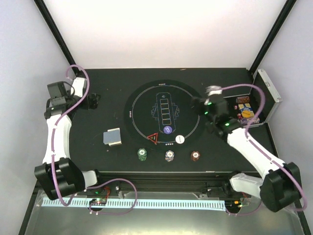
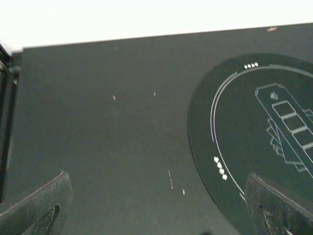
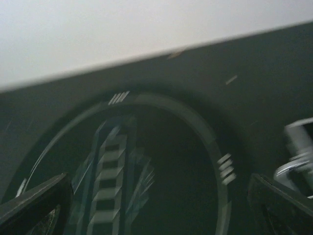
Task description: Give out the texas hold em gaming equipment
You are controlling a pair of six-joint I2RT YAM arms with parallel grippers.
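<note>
A blue-grey deck of playing cards [image 1: 112, 137] lies on the table left of the round mat [image 1: 146, 105]. On the mat's near part sit a red triangle marker [image 1: 153, 138], a blue chip [image 1: 167, 130] and a white round button [image 1: 180, 139]. Green [image 1: 142, 154], white-striped [image 1: 169, 155] and maroon [image 1: 195, 155] chip stacks stand in a row in front of the mat. My left gripper [image 1: 93, 100] [image 2: 156, 215] hangs open and empty over bare table left of the mat [image 2: 254, 122]. My right gripper [image 1: 198, 104] [image 3: 156, 215] is open and empty above the mat's right edge [image 3: 215, 147].
An open silver case [image 1: 268, 95] with more chips inside [image 1: 246, 111] stands at the table's right edge; its metal rim [image 3: 301, 147] shows in the blurred right wrist view. Black frame posts rise at both back corners.
</note>
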